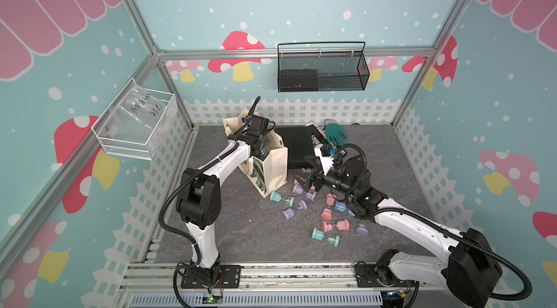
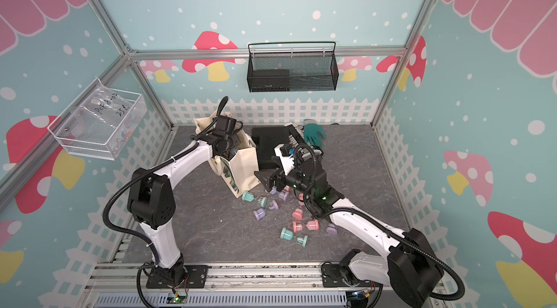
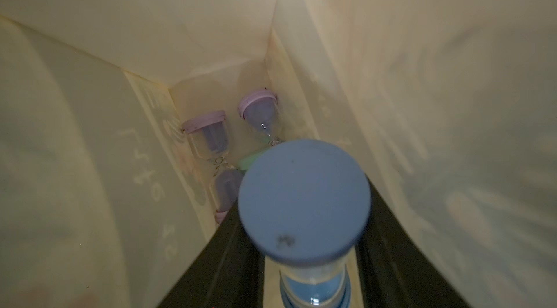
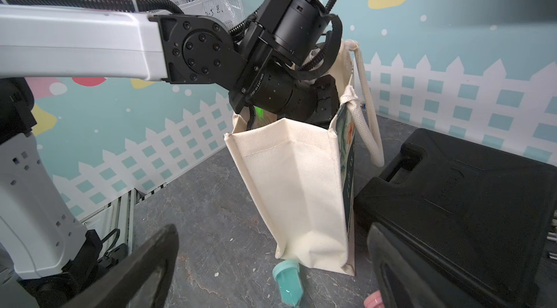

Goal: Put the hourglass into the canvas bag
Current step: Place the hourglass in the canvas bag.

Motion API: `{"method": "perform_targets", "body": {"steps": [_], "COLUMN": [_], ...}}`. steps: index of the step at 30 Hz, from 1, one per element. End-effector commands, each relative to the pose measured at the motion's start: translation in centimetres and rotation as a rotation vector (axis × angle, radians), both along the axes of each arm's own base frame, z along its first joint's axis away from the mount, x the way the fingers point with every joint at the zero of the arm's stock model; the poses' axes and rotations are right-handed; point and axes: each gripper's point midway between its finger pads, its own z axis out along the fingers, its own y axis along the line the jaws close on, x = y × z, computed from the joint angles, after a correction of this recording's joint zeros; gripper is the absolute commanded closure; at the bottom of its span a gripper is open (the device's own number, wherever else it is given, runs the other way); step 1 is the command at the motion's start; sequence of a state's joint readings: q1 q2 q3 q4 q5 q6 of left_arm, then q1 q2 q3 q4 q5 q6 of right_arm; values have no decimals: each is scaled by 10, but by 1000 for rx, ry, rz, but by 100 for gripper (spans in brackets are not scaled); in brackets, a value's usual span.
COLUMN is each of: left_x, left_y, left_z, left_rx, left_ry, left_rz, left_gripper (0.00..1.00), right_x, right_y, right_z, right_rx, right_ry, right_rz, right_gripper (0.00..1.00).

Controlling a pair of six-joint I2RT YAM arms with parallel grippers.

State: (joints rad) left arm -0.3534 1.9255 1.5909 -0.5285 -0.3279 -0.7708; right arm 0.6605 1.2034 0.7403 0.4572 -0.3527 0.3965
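white wire basket: white wire basket on the left wall, with a clear plastic bag with handwriting on it inside.
canvas bag: canvas bag stands upright on the table, rear and left of centre, mouth open.
left gripper: my left gripper is down through the bag mouth, clamped on the blue hourglass below its cap.
blue hourglass: blue hourglass is inside the bag, held above the bottom, cap pointing up.
bag bottom: two purple hourglasses lie there. A bit of a green hourglass shows behind the blue cap.
black case: black case lies flat just beside the bag's right side.
loose hourglasses: loose hourglasses in teal, purple, pink and blue are scattered front-right of the bag. A teal hourglass lies right at the bag's foot.
right gripper: my right gripper is high, to the right of the bag, jaws wide, nothing in them.
glove: teal glove at the back, right of the case.
black mesh basket: black mesh basket on the back wall.
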Motion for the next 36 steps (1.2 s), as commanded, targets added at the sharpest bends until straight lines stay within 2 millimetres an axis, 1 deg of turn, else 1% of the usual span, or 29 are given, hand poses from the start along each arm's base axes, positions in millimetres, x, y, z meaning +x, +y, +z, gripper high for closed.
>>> {"method": "perform_targets", "body": {"steps": [1, 2, 3, 5, 10, 12, 15, 18, 25, 28, 36], "left_x": [4, 4, 4, 3, 4, 3, 1, 0, -2, -5, -14], "left_y": [2, 2, -5, -8, -10, -9, -8, -7, -6, -5, -5], "left_z": [-11, -18, -23, -30, -29, -30, -29, -26, -7, 8, 59], "left_rx": [-24, -21, -47, -56, -35, -33, -31, -31, -32, -36, -65], "left_ry": [14, 26, 43, 59, 52, 56, 53, 49, 18, -5, -110], "left_rz": [36, 36, 17, 11, 13, 17, 24, 22, 15, 8, -26], "left_gripper": [74, 73, 72, 69, 62, 55, 51, 45, 40, 38, 36], "right_x": [4, 4, 4, 4, 4, 5, 5, 5, 4, 3, 1], "right_y": [-2, -2, -2, -3, -7, -9, -11, -11, -13, -13, -14], "right_z": [8, 7, 7, 7, 2, 1, 2, 5, 7, 6, 9], "right_rx": [9, 8, 7, 8, 0, -1, 3, 9, 16, 17, 33], "right_ry": [-37, -35, -35, -33, -36, -35, -35, -32, -32, -28, -18], "right_rz": [-13, -14, -15, -18, -35, -40, -43, -43, -44, -43, -41], "right_gripper": [0, 0, 0, 0, 1, 1, 0, 0, 0, 0, 0]}}
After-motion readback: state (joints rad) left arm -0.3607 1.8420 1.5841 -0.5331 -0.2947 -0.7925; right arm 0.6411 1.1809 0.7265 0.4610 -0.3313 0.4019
